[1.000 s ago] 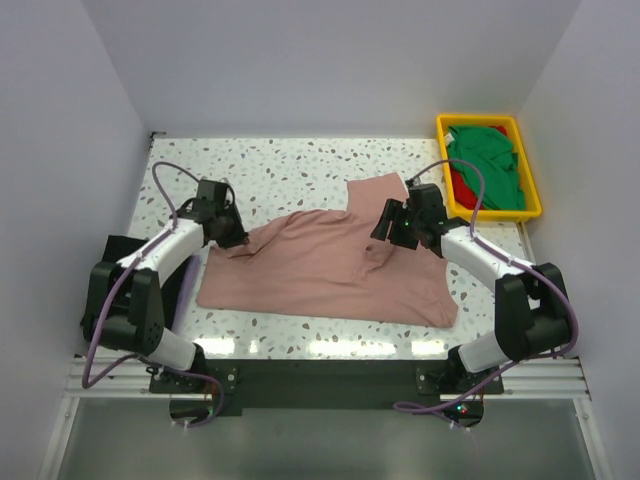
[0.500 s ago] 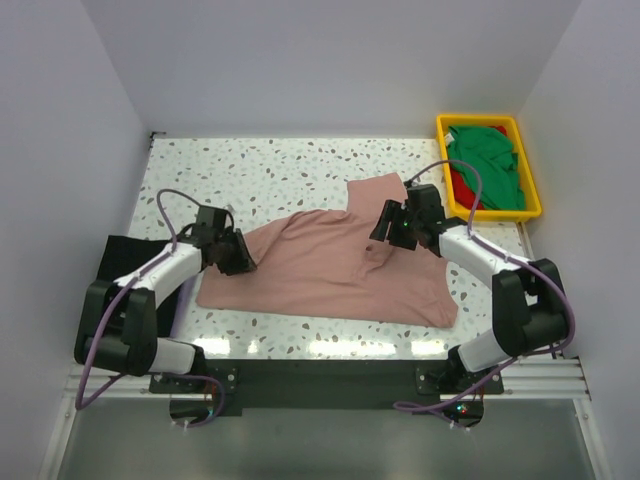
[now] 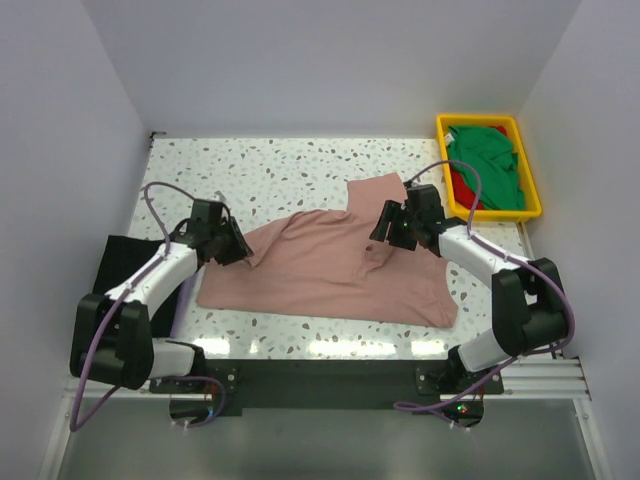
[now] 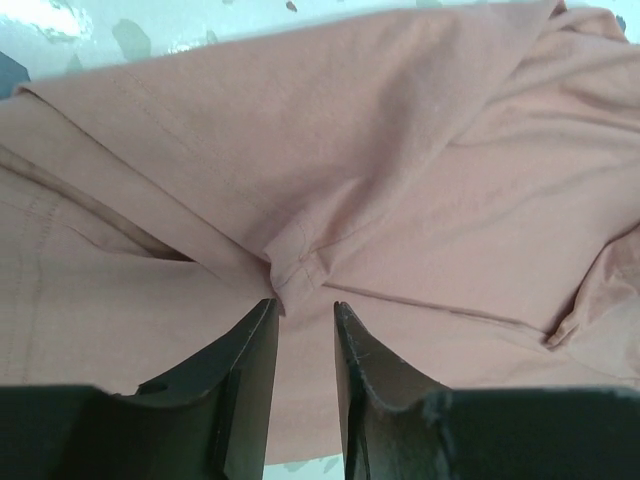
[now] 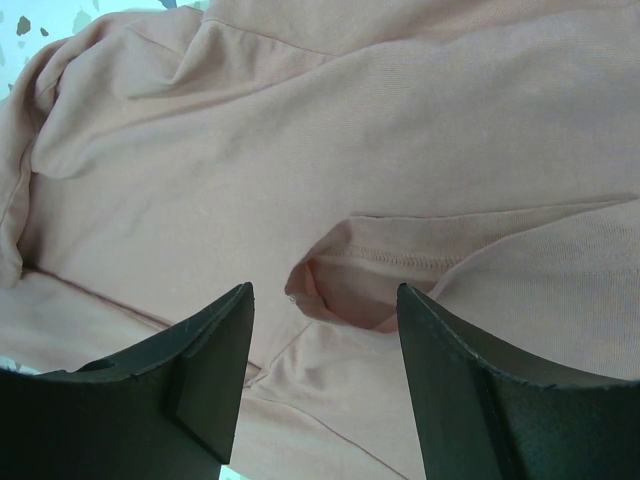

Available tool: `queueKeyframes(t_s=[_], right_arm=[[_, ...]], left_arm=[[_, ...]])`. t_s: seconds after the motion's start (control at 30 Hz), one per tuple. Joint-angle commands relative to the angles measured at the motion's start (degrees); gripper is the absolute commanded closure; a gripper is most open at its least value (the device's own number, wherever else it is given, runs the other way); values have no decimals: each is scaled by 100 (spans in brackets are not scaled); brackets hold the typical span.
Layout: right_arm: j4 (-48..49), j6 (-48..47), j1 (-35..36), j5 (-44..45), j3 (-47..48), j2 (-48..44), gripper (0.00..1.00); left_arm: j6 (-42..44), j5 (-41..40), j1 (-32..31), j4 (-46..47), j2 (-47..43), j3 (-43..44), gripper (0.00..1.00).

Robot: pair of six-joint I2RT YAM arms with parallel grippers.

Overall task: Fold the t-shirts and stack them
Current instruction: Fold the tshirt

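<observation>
While the dusty pink cloth t-shirt (image 3: 330, 275) lay rumpled mid-way across the speckled white table (image 3: 300, 165), the left gripper (image 4: 303, 305) sat slightly parted at a hem fold, and the right gripper (image 5: 325, 290) hung over it, jaws spread wide, holding nothing.

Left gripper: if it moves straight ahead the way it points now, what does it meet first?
Probably the pink t-shirt: a stitched fold corner lies just beyond the tips of the left gripper, in line with the gap between its parted jaws. Depth is unclear.
</observation>
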Motion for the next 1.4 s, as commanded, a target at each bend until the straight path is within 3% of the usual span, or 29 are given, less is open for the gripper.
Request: queueKeyframes(t_s=[0.0,0.77,0.97,1.2,1.37], right_arm=[[202,0,-34,-76,-27,-8,38],[210,9,-33,-85,-36,10,38],[228,0,-34,-67,-44,1,38],[228,18,-34,-85,-27,27,38],[202,35,-25,-32,78,62,38]], left_arm=[[-119,-427,-13,-43,159,353,67],[-357,-190,-13,809,907,221,70],[-357,-260,-13,792,784,300,80],[-146,-770,13,441,783,1081,99],[-41,-1253,110,387,1003,1600,100]])
